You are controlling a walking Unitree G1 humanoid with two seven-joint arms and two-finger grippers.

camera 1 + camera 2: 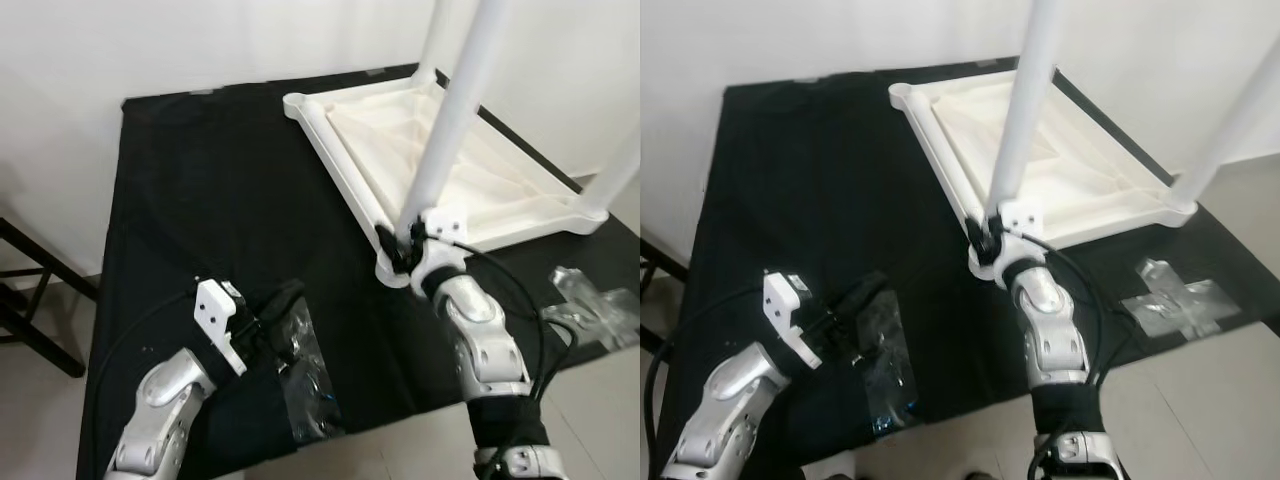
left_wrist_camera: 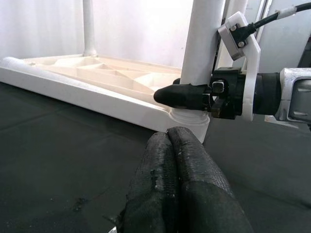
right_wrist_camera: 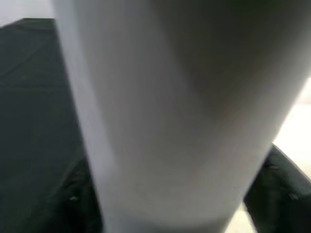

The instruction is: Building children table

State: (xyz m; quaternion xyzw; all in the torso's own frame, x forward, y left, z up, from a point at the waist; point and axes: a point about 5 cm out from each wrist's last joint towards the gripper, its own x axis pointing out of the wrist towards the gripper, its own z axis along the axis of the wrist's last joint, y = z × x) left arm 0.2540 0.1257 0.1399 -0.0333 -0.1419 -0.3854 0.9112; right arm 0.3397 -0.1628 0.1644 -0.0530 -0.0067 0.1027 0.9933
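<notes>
A white children's tabletop (image 1: 500,200) lies upside down on a black cloth (image 1: 220,200), with white legs standing up from its corners. My right gripper (image 1: 400,245) is shut on the base of the near-left leg (image 1: 450,120), where that leg (image 2: 201,58) meets the corner socket (image 2: 187,121). The leg (image 3: 184,111) stands close in the right wrist view. My left gripper (image 1: 285,305) is shut on nothing, its fingertips (image 2: 175,145) pressed together, and rests low over the cloth beside a clear plastic bag (image 1: 305,375).
A crumpled clear plastic wrap (image 1: 595,305) lies on the cloth at the right edge. A dark chair frame (image 1: 30,300) stands off the cloth to the left. A white wall runs behind. The cloth's near edge meets a light floor (image 1: 400,450).
</notes>
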